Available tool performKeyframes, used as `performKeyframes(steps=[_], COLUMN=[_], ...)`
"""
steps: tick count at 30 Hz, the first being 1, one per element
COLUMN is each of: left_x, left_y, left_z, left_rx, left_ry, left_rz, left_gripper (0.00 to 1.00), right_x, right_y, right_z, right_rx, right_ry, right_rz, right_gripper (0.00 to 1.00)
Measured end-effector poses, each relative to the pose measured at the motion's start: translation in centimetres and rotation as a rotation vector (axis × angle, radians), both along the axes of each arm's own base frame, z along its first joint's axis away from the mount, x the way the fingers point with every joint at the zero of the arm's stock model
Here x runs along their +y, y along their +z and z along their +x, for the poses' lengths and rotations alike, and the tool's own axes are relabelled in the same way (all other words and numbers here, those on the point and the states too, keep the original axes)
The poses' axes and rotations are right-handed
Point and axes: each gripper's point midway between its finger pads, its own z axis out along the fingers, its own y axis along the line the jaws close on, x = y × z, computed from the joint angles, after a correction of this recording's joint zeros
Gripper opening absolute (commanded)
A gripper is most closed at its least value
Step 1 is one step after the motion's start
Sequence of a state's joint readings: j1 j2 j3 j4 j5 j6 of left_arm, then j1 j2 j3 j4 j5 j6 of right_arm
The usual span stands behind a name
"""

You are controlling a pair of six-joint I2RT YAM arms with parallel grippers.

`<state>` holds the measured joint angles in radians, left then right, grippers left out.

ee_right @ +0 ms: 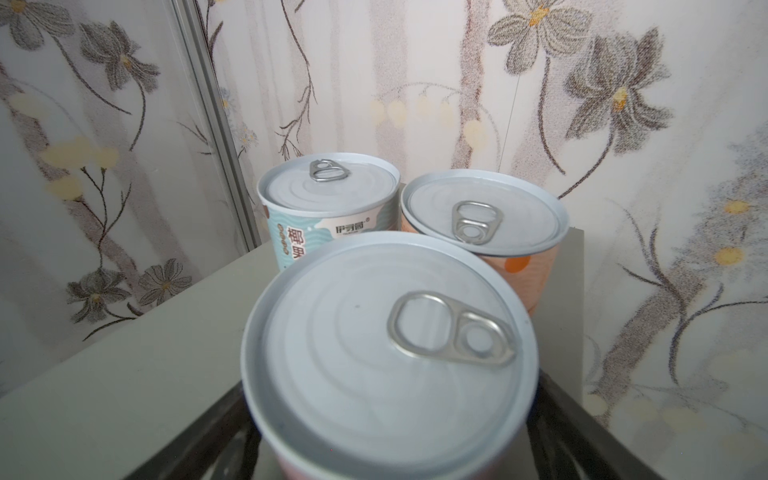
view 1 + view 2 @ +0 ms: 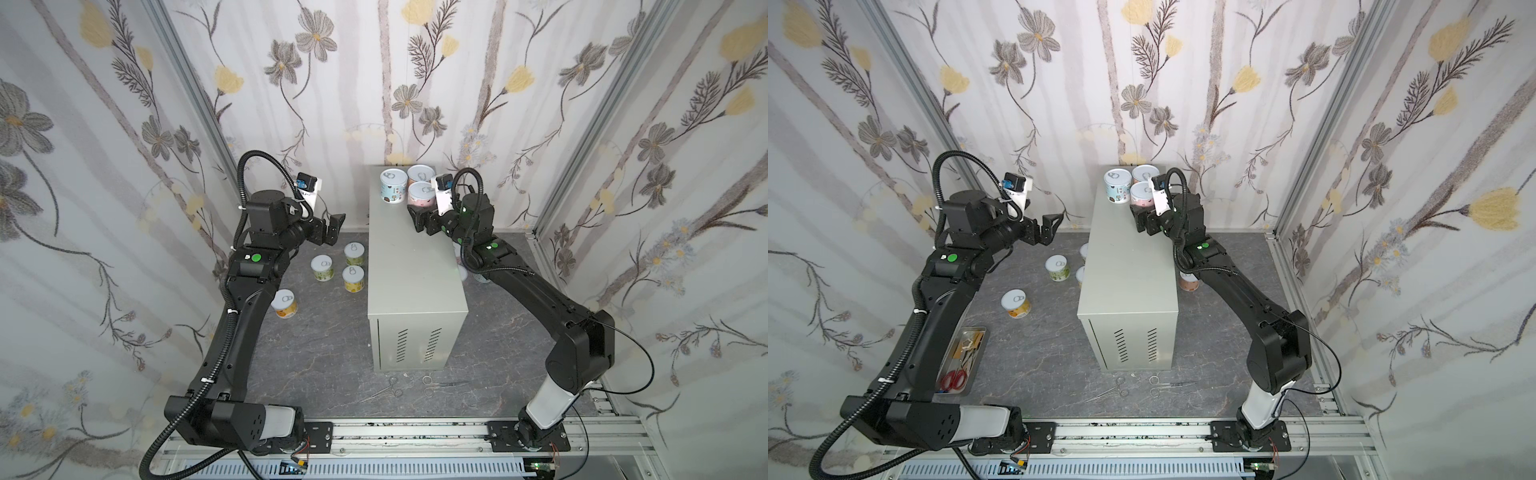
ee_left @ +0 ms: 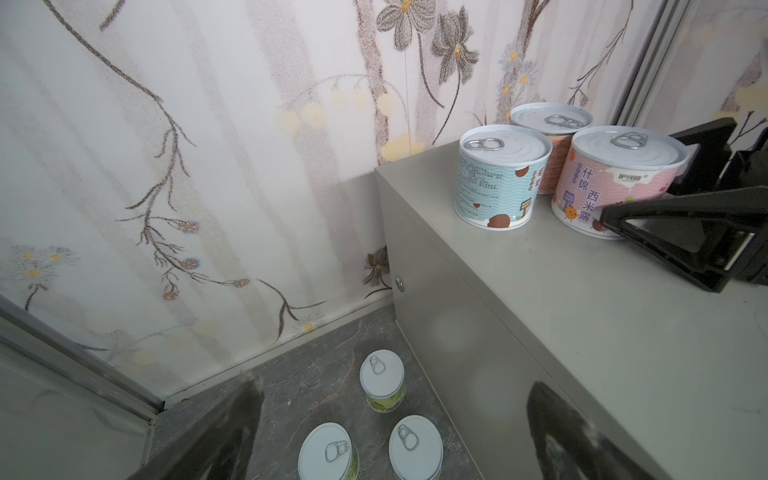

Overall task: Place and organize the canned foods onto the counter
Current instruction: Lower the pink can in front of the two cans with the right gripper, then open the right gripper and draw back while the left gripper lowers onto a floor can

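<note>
counter [image 2: 411,270]: plain light grey. light blue tin [image 2: 393,188]: wave lines, brown spots. orange tin [image 2: 420,173]: pale orange, darker dot. pink tin [image 2: 419,196]: purple lettering. green tin [image 2: 322,268]: pale green label. yellow tins [image 2: 354,254] [image 2: 353,279]. yellow-orange tin [image 2: 285,305]. all lids silver. floor [image 2: 324,365]: dark grey, marbled. walls [image 2: 104,208]: white, grey and yellow flowers.

Three walls [image 2: 365,75] close the space in, papered white with pale grey stripes, grey flowers and yellow buds. Aluminium posts [image 2: 195,95] run up both back corners. The floor [image 2: 316,357] is dark grey marbled stone with light veins. An aluminium rail [image 2: 415,434] crosses its near edge. The light is soft and even.
</note>
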<state>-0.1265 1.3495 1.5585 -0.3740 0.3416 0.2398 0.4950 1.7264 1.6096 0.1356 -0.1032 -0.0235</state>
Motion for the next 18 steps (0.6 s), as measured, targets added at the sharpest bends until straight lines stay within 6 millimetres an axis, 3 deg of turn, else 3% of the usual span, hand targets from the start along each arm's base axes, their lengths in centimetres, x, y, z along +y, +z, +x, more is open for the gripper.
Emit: performKeyframes(steps=[7, 18], left_x=[0.6, 1.7], left_y=[-2.7, -12.3], left_z=[-0.3, -0.7], left_rx=[0.052, 0.269], left_ry=[0.033, 0.123], left_rz=[0.014, -0.022], left_gripper=[1.00, 1.00], right_x=[0.0, -0.6], right_y=[0.0, -0.1], right_z=[-0.1, -2.1], right_rx=[0.003, 0.047], right_ry=[0.006, 0.030], right_rz=[-0.005, -0.044], right_gripper=[0.95, 1.00])
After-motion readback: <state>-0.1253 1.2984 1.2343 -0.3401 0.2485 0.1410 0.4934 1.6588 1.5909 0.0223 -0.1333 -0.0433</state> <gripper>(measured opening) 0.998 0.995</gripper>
